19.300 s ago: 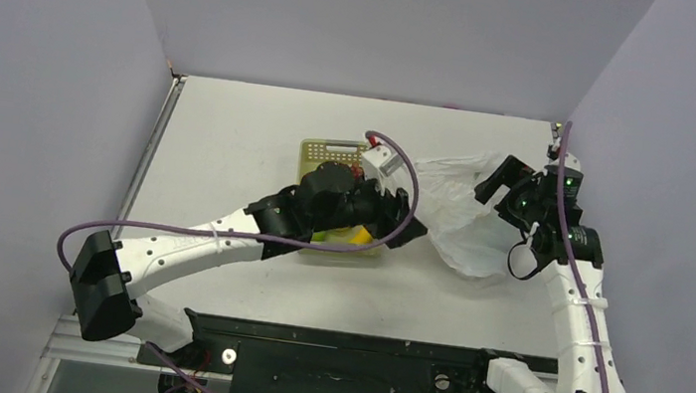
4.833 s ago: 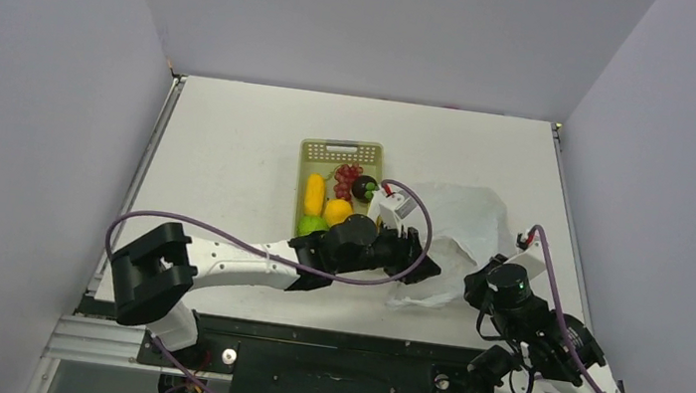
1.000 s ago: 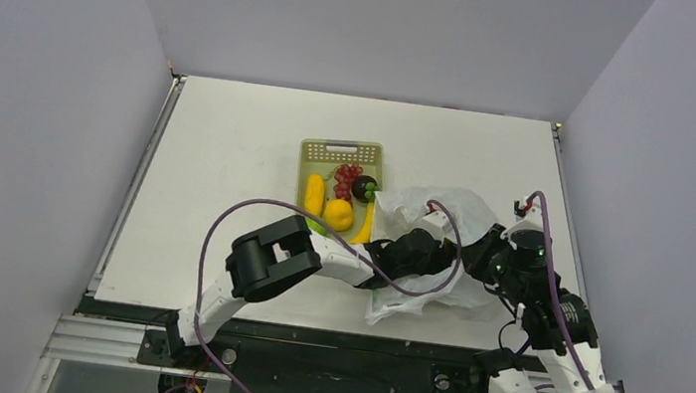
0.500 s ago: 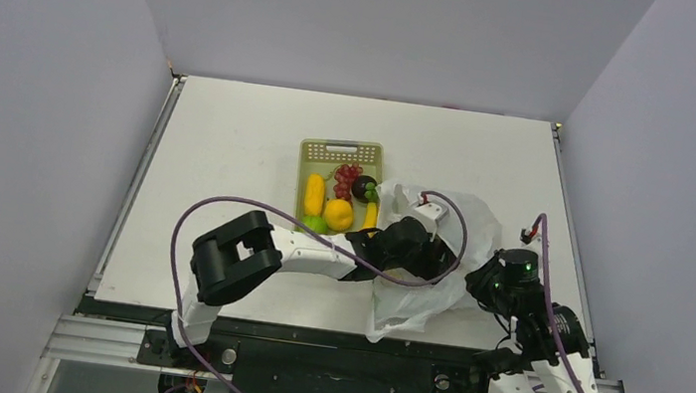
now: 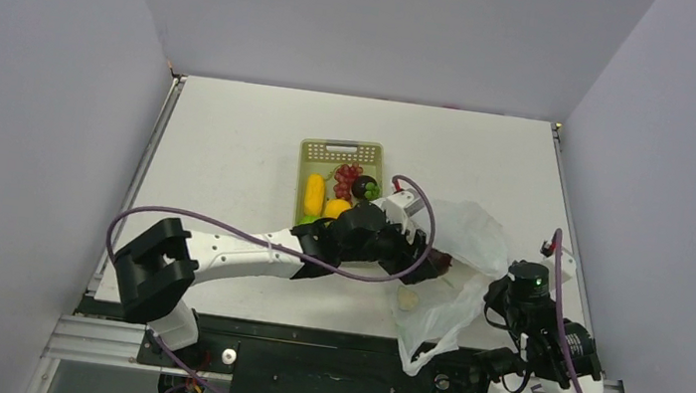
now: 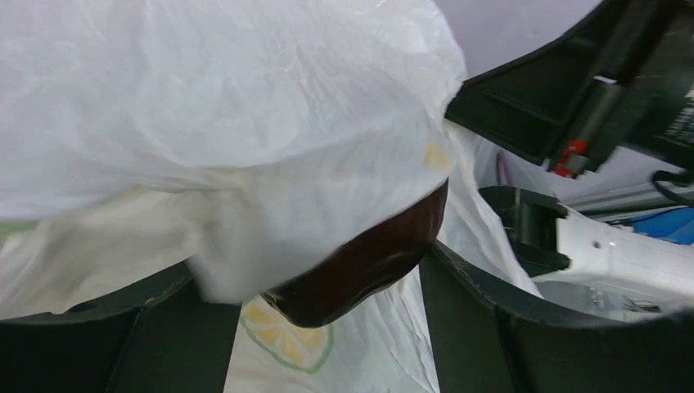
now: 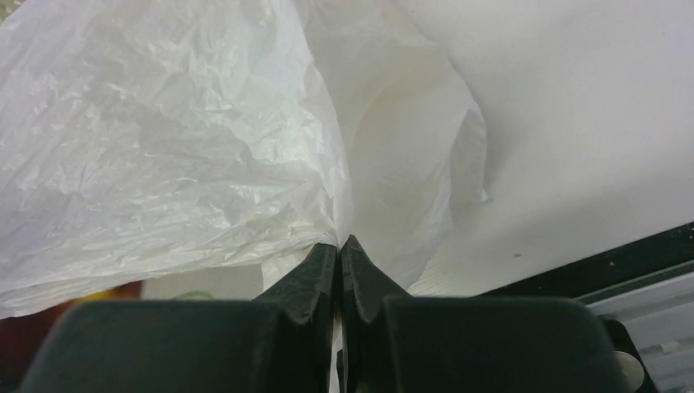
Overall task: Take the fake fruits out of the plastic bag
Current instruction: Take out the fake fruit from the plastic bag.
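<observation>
The white plastic bag [image 5: 471, 240] lies crumpled at the right of the table, and its lower end hangs over the near edge. My left gripper [image 5: 424, 264] sits at the bag's left side, shut on a dark maroon fruit [image 6: 364, 260] that the bag [image 6: 245, 106] half covers. The same maroon fruit [image 5: 439, 261] peeks out in the top view. A lemon slice printed on the bag shows just below it. My right gripper [image 7: 338, 246] is shut on a fold of bag film [image 7: 164, 155], near the table's front right [image 5: 500, 293].
A yellow-green slotted basket [image 5: 342, 150] stands left of the bag. It holds red grapes [image 5: 348, 173], a long yellow fruit [image 5: 314, 193], an orange one [image 5: 336, 208] and a dark one with green [image 5: 363, 189]. My left arm crosses the table's front. The black base rail runs along the near edge.
My left gripper has drawn back leftward with the maroon fruit. My right gripper has moved toward the near right, dragging the bag's end over the table edge.
</observation>
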